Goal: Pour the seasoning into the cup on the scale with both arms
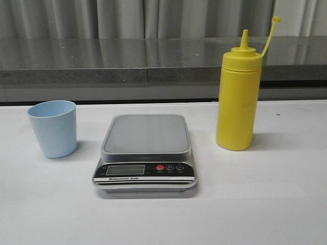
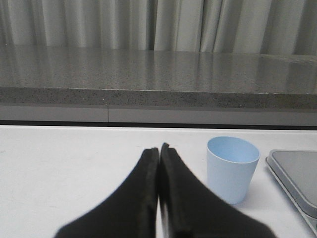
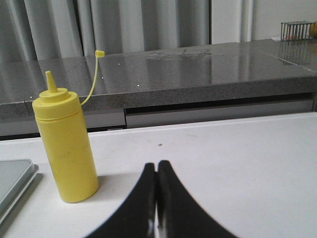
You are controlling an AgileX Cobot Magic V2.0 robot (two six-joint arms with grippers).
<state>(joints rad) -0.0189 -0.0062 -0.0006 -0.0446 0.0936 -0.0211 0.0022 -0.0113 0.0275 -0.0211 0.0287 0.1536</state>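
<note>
Starting w/ both clenched, empty: left end effector should open, grab cup, set it centred on scale; right end effector opens for bottle mid-body, kept upright.

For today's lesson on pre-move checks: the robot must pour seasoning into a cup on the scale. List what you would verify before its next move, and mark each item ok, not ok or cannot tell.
1. Scale platform free of things: ok.
2. Cup on the scale: not ok; it stands on the table to the scale's left.
3. Cup upright, mouth open: ok.
4. Seasoning bottle upright, cap off the nozzle: ok; the cap hangs by its tether.
5. Left gripper open for grasping the cup: not ok; fingers shut.
6. Right gripper open for the bottle: not ok; fingers shut.
</note>
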